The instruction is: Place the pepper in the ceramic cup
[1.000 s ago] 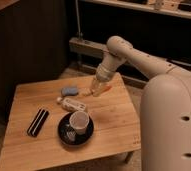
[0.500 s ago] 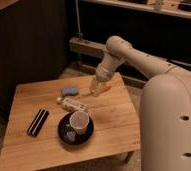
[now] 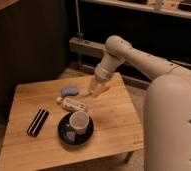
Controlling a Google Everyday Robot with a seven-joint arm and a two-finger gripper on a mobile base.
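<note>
Nothing legible, even on the white tube label; the end effector hangs above the table, far side.

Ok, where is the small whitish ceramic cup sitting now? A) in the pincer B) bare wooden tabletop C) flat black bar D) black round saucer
D: the whitish ceramic cup stands on the black round saucer; the pincer is farther back, over the wooden table, holding the small orange-red pepper.
</note>
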